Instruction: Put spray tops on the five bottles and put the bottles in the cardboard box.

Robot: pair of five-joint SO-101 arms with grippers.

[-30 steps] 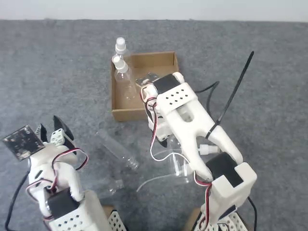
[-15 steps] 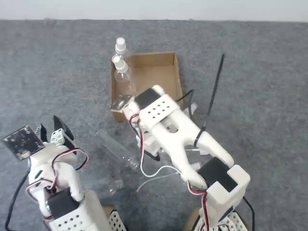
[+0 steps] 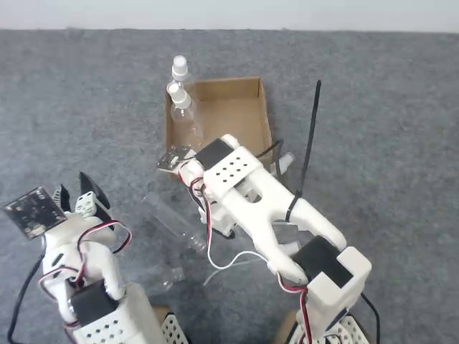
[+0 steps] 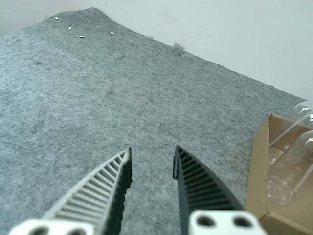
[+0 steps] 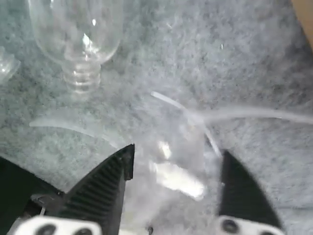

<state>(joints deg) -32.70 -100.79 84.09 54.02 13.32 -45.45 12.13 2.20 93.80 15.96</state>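
left gripper (image 4: pixel 152 150) over carpet (image 4: pixel 98 93) (jaws apart), nr box (image 4: pixel 257 181)

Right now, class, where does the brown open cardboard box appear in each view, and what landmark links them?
High view: the brown cardboard box sits upper centre, beyond the right arm.
Left wrist view: its corner wall stands beyond the open left gripper.
Right wrist view: a brown sliver at the frame's edge, probably the box.
Landmark: the clear plastic bottles standing in the box.

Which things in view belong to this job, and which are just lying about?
Job: cardboard box; two capped bottles at its corner; uncapped bottle lying flat; white spray top beside the box; right gripper, open.
Lying about: grey carpet; black cable tie, sticking up.
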